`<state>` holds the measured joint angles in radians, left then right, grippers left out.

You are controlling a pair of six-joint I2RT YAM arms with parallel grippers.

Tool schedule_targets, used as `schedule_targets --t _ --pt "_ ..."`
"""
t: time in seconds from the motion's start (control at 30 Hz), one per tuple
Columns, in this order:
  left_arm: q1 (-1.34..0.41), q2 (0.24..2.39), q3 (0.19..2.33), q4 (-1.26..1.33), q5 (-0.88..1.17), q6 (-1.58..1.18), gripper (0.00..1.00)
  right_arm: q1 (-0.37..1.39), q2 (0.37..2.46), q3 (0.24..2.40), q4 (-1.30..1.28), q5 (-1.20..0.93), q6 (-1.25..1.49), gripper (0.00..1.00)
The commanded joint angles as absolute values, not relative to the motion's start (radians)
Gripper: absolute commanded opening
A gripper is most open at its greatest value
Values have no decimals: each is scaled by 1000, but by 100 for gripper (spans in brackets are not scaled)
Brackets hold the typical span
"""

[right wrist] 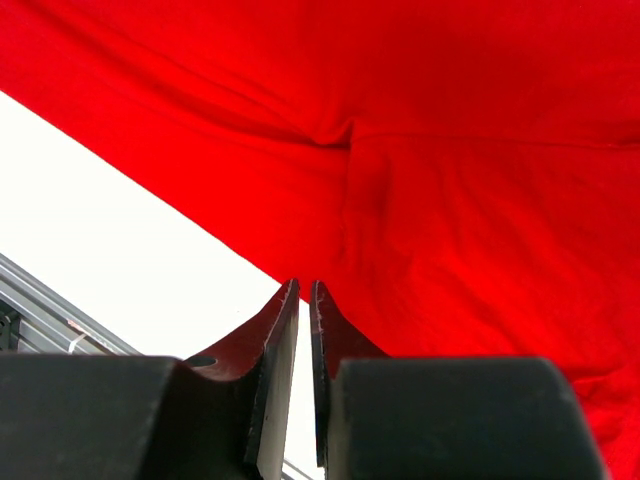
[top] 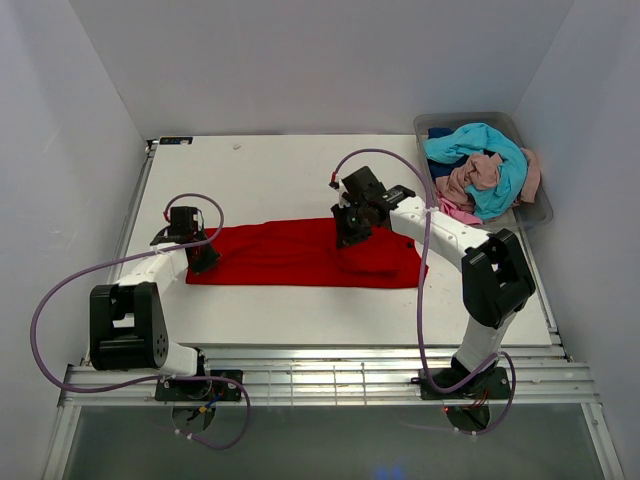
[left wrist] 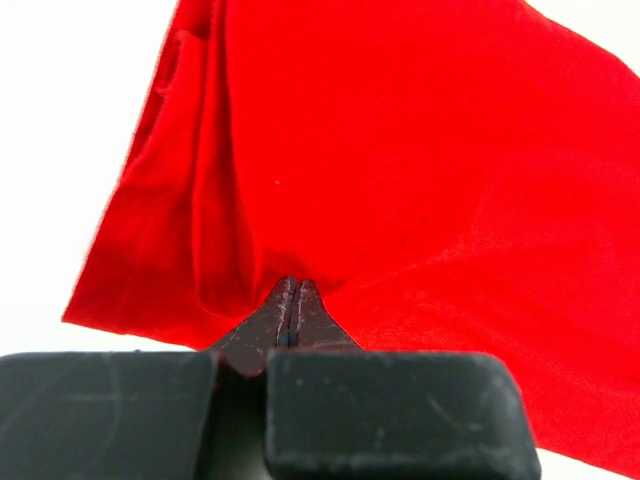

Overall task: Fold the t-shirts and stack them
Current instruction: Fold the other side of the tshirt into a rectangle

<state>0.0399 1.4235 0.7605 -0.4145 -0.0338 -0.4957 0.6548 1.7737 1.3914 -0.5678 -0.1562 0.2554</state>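
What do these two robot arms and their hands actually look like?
Both arms have white tube-like links joined by chunky black joint blocks. A purple cable loops along each. The left hand and right hand are black; close up, each ends in two thin, dark, tapering fingers.

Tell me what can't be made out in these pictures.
- Right hand, top view: fingertips hidden under its own wrist; whether it pinches the red t-shirt is unclear.
- Red t-shirt, wrist views: cut off by frame edges.
- Bin: lower t-shirts buried under the turquoise one.

A white table [top: 300, 310] carries a flattened red t-shirt [top: 290, 255] and a grey bin [top: 535, 205].
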Motion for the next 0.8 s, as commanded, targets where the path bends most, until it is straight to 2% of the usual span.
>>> schedule_targets --t 0.0,0.6,0.77 --pt "35 1411 756 -403 -90 -483 0 657 1740 1385 -546 -164 265 15" --pt "40 1425 765 -514 -313 -526 0 657 1732 1353 -545 -158 267 15" --pt "40 1402 804 -523 -315 -538 0 652 1707 1362 -557 -77 270 16"
